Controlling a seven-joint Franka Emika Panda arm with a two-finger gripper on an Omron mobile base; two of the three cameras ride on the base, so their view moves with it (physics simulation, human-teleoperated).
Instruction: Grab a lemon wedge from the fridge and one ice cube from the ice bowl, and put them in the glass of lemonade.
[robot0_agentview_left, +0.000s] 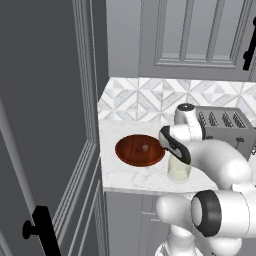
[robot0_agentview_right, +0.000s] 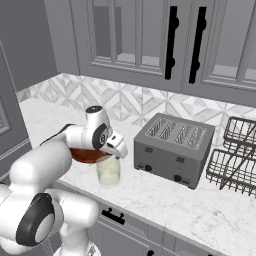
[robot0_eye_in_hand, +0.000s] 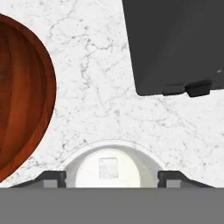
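Gripper (robot0_eye_in_hand: 109, 178) spread wide, holding nothing, directly above the glass of lemonade (robot0_agentview_left: 179, 167); ice cube (robot0_eye_in_hand: 108, 168) floats inside. Best lift straight up.

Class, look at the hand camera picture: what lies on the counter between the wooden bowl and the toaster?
In the hand view, only bare marbled counter separates the wooden bowl from the toaster. The glass sits nearer the camera, below that stretch.

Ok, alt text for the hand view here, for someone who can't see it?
Looking straight down, the open gripper hangs over the glass of lemonade, where a pale ice cube sits in the liquid between the spread fingers. The reddish-brown ice bowl lies left on the marble counter, a dark toaster upper right.
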